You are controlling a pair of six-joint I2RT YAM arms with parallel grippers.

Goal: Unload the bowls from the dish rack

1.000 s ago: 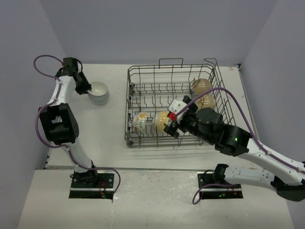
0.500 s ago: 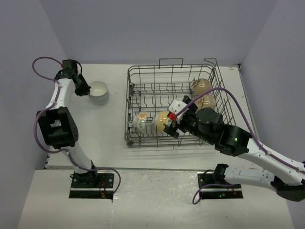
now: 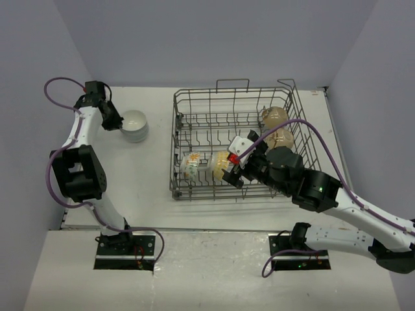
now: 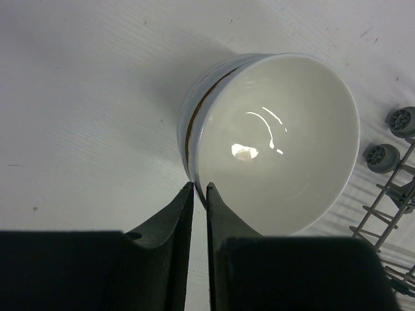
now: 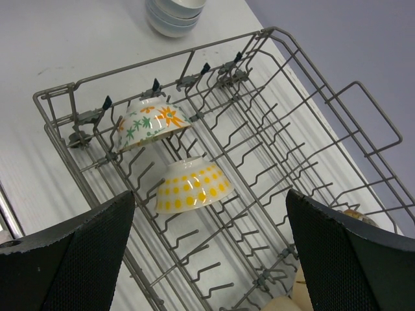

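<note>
Currently the dark wire dish rack (image 3: pixel 214 123) is holding four glossy round bowls: a floral bowl (image 5: pixel 150 123) and a yellow-dotted bowl (image 5: pixel 193 186) tipped near its left end, and two beige-tan bowls (image 3: pixel 275 118) at the far right. A stack of white bowls (image 4: pixel 279 142) is sitting on the tabletop (image 3: pixel 149 168) left of the rack. The left end effector (image 4: pixel 198 191) is resting almost closed at the stack's rim, while the right end effector (image 5: pixel 209 227) is hovering spread wide over the rack.
</note>
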